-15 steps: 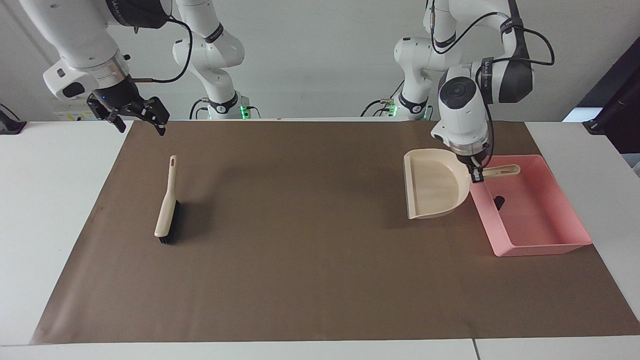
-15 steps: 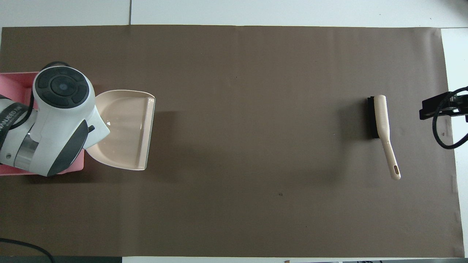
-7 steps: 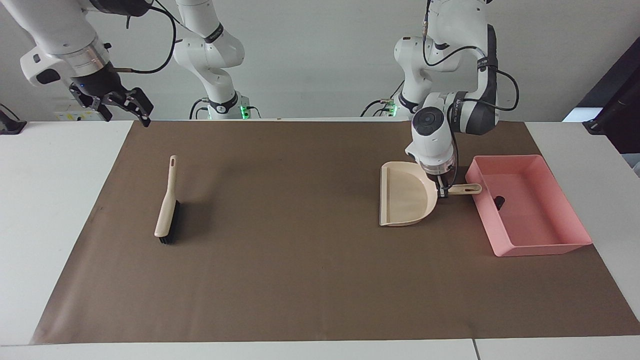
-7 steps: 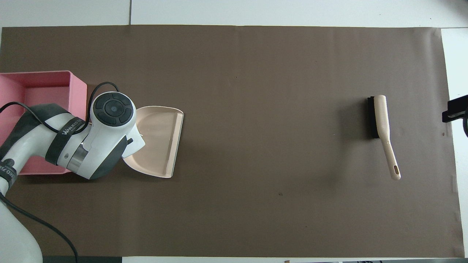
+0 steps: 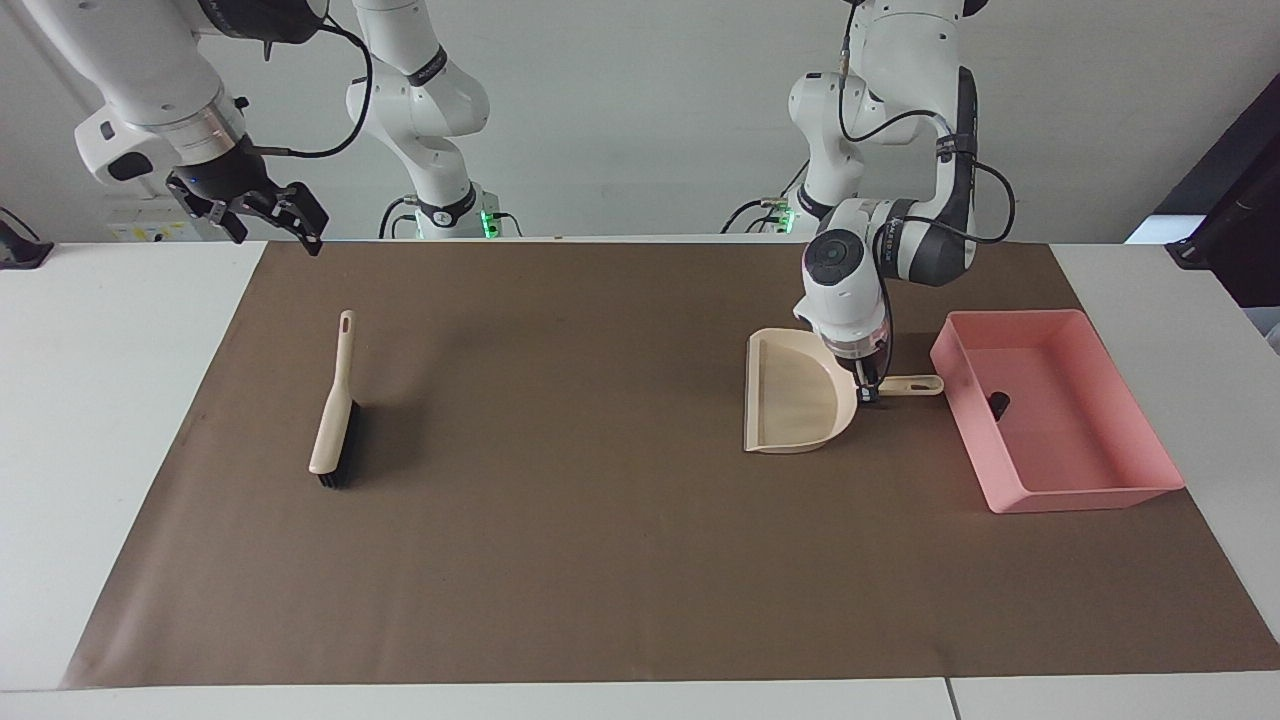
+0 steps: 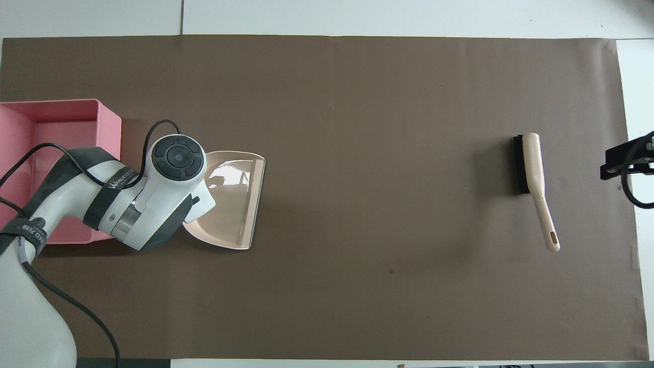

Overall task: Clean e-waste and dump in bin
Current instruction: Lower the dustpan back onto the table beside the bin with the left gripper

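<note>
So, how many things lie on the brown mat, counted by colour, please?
Beige: 2, the dustpan and the brush
Pink: 1, the bin
Dark: 1, a small piece inside the bin
Total: 4

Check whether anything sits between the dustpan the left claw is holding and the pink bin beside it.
Nothing visible does. The left claw is shut on the dustpan at the root of its handle, and the handle's tip is right up against the bin. A dark piece already lies inside.
</note>
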Robot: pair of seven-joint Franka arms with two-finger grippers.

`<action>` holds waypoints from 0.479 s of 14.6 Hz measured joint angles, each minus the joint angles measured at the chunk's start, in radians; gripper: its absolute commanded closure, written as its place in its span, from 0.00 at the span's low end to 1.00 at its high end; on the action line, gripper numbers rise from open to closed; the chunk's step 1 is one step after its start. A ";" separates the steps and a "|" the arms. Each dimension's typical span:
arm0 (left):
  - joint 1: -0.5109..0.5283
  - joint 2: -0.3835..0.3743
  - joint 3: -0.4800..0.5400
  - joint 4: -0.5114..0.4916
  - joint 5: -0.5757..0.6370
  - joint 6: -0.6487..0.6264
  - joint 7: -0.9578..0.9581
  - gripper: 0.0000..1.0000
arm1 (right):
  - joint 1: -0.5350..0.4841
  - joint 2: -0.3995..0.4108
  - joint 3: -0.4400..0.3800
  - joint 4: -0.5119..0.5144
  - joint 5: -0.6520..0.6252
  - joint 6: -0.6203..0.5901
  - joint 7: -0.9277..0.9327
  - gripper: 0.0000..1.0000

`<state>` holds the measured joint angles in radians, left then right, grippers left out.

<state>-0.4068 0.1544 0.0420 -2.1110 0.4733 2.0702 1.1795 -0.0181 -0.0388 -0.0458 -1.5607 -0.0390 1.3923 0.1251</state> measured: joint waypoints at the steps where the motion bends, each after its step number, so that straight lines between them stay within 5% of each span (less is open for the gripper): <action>1: 0.000 0.000 0.001 0.000 -0.001 0.001 0.000 0.93 | 0.002 -0.003 0.000 -0.003 0.000 0.000 0.000 0.00; 7: 0.000 0.000 0.002 -0.005 -0.003 0.000 -0.034 0.88 | 0.012 -0.007 -0.002 -0.008 0.000 0.000 0.000 0.01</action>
<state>-0.4068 0.1544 0.0437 -2.1162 0.4700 2.0704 1.1450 -0.0063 -0.0463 -0.0478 -1.5685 -0.0390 1.3924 0.1252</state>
